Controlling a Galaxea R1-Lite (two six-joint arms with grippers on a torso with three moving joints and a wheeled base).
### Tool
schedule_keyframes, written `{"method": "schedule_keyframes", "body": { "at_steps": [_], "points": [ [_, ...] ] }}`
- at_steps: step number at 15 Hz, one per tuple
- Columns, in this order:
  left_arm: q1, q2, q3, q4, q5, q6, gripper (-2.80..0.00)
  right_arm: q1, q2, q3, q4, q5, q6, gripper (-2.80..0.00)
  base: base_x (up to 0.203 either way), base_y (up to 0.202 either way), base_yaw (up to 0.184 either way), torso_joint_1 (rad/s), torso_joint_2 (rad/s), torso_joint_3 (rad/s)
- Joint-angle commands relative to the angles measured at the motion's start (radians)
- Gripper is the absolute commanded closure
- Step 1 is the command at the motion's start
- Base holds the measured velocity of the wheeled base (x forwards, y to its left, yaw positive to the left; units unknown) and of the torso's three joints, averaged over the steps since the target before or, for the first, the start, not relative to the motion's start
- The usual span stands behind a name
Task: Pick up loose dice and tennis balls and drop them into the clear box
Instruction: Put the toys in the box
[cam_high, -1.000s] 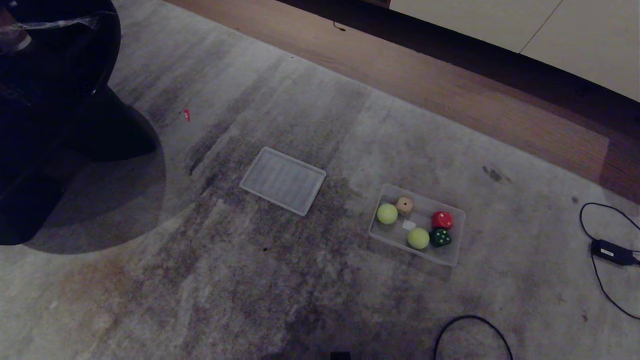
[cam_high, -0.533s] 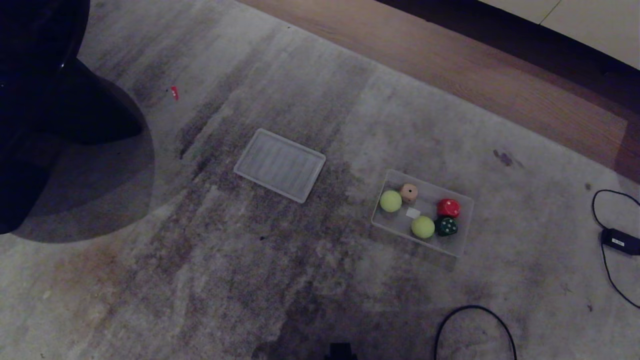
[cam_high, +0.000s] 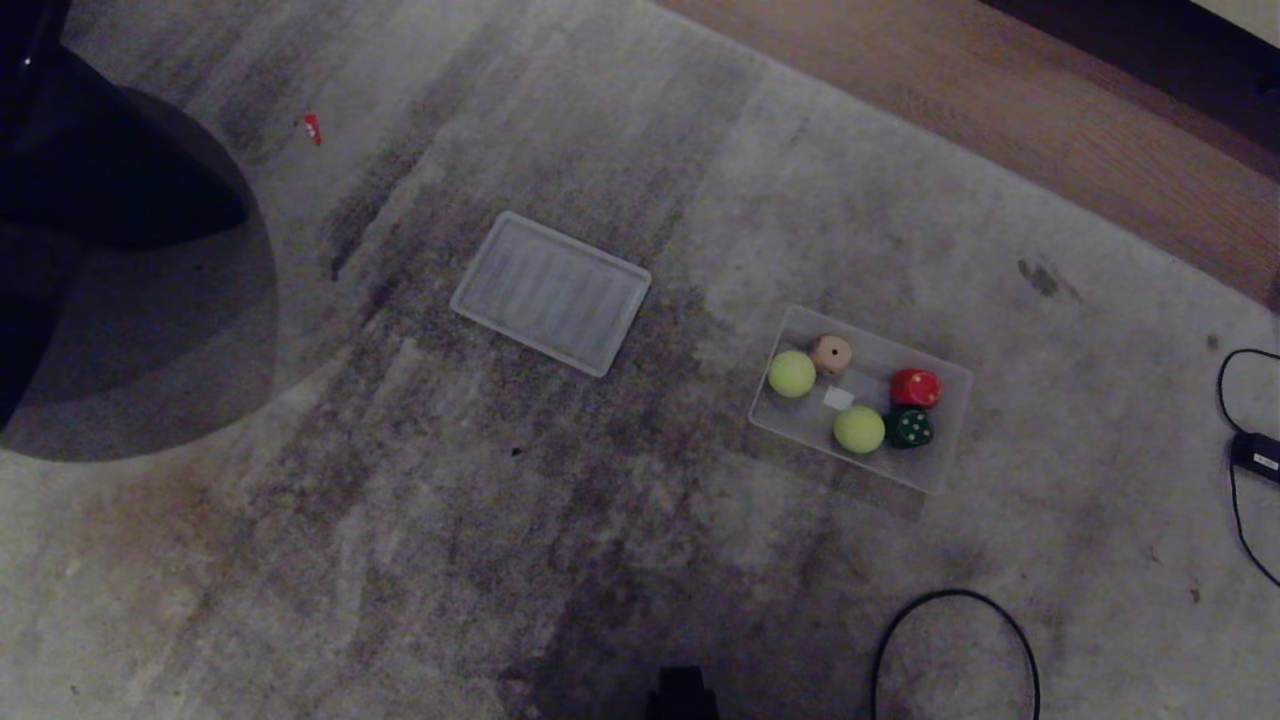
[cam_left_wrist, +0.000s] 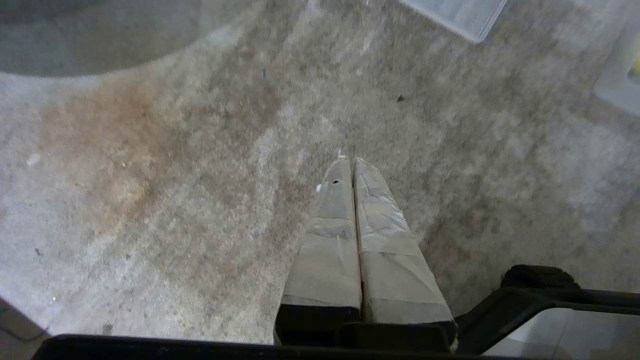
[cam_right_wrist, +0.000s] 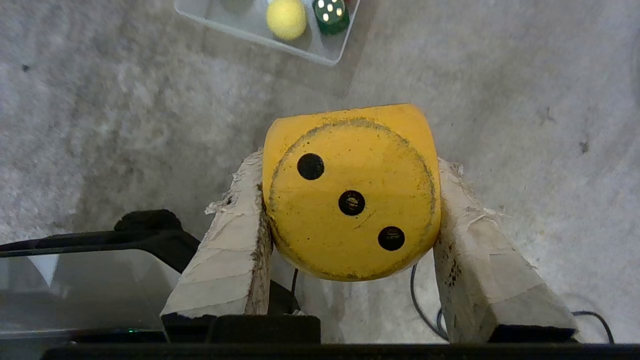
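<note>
Squarely between the right fingers (cam_right_wrist: 350, 210) sits the clamped yellow die (cam_right_wrist: 351, 192); left fingers (cam_left_wrist: 350, 165) closed, empty.

Ribbed clear lid (cam_high: 551, 293) on grey carpet (cam_high: 400, 520), black cable (cam_high: 955, 640) (looped)

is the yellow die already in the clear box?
No: in the right wrist view the yellow die sits clamped between the right gripper's fingers, short of the clear box.
</note>
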Motion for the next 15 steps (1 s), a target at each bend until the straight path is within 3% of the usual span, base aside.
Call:
{"method": "schedule_keyframes", "body": {
  "at_steps": [1, 15],
  "points": [
    [0.000, 0.002, 0.002, 0.000, 0.000, -0.001, 0.00, 0.000, 0.000, 0.000, 0.002, 0.000, 0.000, 0.00, 0.000, 0.000, 0.000, 0.002, 0.00, -0.203],
    [0.000, 0.002, 0.002, -0.001, 0.001, 0.001, 0.00, 0.000, 0.000, 0.000, 0.002, 0.000, 0.000, 0.00, 0.000, 0.000, 0.000, 0.002, 0.00, -0.197]
  ]
}}
